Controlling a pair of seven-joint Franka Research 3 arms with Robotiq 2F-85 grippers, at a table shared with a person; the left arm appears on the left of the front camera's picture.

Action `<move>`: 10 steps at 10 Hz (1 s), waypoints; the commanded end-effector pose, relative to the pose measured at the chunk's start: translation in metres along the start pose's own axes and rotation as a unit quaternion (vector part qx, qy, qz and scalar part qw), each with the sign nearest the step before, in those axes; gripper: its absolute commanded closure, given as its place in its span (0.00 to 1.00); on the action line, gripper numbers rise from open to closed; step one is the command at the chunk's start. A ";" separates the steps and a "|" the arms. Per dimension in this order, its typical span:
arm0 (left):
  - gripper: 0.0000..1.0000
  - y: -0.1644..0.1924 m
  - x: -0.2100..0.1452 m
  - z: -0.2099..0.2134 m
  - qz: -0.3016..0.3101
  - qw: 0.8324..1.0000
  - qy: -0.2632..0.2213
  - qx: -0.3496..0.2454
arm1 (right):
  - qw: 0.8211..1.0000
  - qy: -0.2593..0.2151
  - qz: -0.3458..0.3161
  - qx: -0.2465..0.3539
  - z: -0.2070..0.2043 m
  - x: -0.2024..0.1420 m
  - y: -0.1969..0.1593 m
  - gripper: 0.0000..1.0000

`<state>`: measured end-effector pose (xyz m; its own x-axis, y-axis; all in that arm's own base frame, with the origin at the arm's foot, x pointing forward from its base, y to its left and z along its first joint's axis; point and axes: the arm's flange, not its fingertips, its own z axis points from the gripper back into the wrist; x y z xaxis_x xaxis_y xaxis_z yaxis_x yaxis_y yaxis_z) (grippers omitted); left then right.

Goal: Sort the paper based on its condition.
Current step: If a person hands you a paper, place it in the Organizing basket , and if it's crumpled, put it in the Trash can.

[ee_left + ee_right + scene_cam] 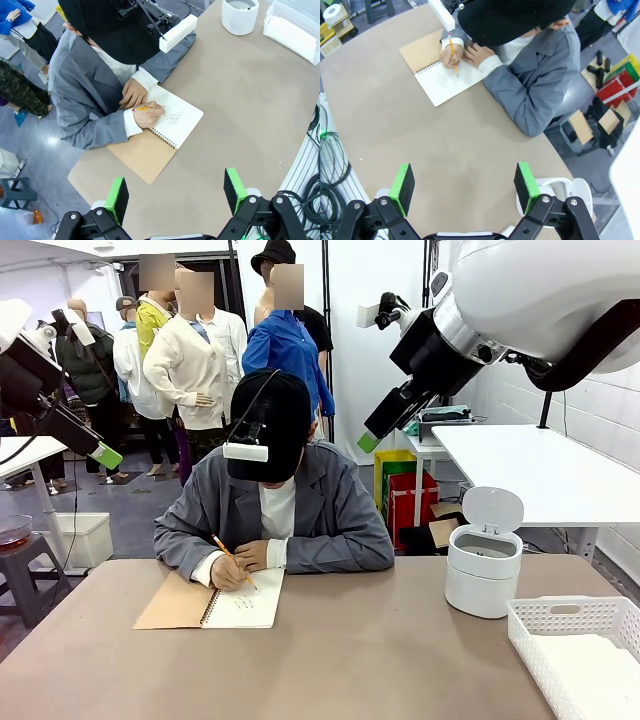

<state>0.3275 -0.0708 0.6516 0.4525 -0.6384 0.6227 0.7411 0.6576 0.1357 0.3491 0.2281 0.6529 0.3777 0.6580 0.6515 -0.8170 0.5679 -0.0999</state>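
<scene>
- Worktop (360,640): tan, matte surface, shared by the robot and a person.
- Person (270,510): seated at the far side in a grey jacket and black cap, bent over the worktop.
- Notebook (215,602): spiral-bound with a tan cover folded open. It lies flat at the far edge, in front of the person, with a white page facing up.
- Pencil (228,552): yellow, gripped in the person's writing hand (232,572), tip on the white page. The other hand rests just beside it.
- Bin (483,565): small, round and white, lid standing upright. It sits on the robot's right part of the worktop.
- Basket (570,605): white plastic mesh, at the near right corner, just beside the bin.
- Paper (290,32): a flat, smooth white layer lies inside the basket. I cannot tell whether it is loose sheets or the basket's own floor.
- Left tool (176,192): green-padded fingers spread wide with nothing between them. It is raised above the near left part of the worktop, well apart from the notebook.
- Right tool (464,185): fingers spread wide with nothing between them, held high over the right part, with the bin beneath one finger.
</scene>
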 end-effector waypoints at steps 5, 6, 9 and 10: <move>0.00 0.000 0.000 0.002 0.000 1.000 -0.003 0.000 | 1.000 0.001 0.002 0.000 0.000 -0.001 -0.001 0.00; 0.00 0.000 0.000 0.002 0.000 1.000 -0.003 0.000 | 1.000 0.001 0.002 0.000 0.000 -0.001 -0.001 0.00; 0.00 0.000 0.000 0.002 0.000 1.000 -0.003 0.000 | 1.000 0.001 0.002 0.000 0.000 -0.001 -0.001 0.00; 0.00 0.000 0.000 0.002 0.000 1.000 -0.003 0.000 | 1.000 0.001 0.002 0.000 0.000 -0.001 -0.001 0.00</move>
<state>0.3275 -0.0708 0.6516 0.4525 -0.6384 0.6227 0.7411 0.6576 0.1357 0.3491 0.2281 0.6529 0.3777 0.6580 0.6515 -0.8170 0.5679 -0.0999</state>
